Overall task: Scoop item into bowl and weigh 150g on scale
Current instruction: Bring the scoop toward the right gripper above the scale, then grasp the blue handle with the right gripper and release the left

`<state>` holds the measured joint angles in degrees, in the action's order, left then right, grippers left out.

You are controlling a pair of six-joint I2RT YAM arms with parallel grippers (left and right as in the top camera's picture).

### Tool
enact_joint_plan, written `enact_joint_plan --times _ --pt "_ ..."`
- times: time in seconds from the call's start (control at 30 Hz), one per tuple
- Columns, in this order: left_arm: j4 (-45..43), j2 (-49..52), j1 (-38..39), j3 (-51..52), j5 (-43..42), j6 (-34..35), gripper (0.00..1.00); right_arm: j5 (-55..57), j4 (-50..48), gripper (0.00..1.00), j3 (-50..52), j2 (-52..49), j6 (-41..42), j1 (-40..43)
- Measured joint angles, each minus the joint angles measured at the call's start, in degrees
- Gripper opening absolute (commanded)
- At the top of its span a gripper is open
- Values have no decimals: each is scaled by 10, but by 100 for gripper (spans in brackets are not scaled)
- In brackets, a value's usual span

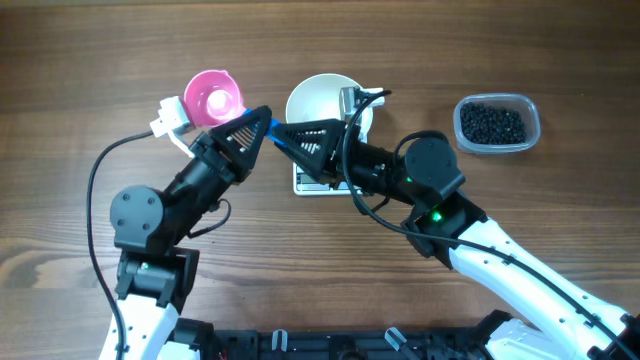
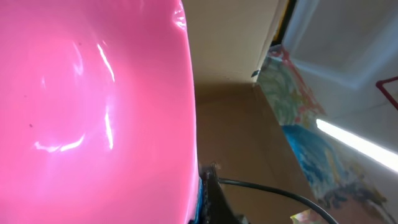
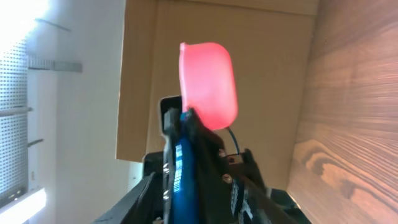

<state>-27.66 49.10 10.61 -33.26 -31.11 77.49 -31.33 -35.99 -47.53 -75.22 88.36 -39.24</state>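
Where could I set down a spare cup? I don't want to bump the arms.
The table is bare left of the pink scoop, and between the bowl and the clear tub. It is crowded over the scale, where the left fingers and right fingers meet.

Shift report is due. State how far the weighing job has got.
Done: white bowl sits on the scale, apparently empty. In hand: left gripper holds the pink scoop; right gripper is at its blue handle. Left: scooping beads from the tub, weighing.
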Motion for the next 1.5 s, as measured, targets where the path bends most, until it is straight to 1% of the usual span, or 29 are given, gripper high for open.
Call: enact_joint_plan --times 0.13,0.17,0.37,0.63,0.67,0.7,0.83,1.27,1.5 --pt "4 10 0 0 0 0 4 -4 0 40 0 0 -2 0" --pt "4 10 0 0 0 0 4 -5 0 37 0 0 -2 0" --pt "4 10 14 0 0 0 4 -6 0 36 0 0 -15 0" --pt "4 10 15 0 0 0 4 -1 0 34 0 0 -17 0" --pt "4 10 15 0 0 0 4 -1 0 32 0 0 -17 0" --pt "4 10 15 0 3 0 4 -1 0 27 0 0 -17 0" --pt "4 10 15 0 9 0 4 -1 0 27 0 0 -29 0" --pt "4 10 15 0 13 0 4 19 9 27 0 0 -32 0" --pt "4 10 15 0 13 0 4 21 9 22 0 0 -32 0"
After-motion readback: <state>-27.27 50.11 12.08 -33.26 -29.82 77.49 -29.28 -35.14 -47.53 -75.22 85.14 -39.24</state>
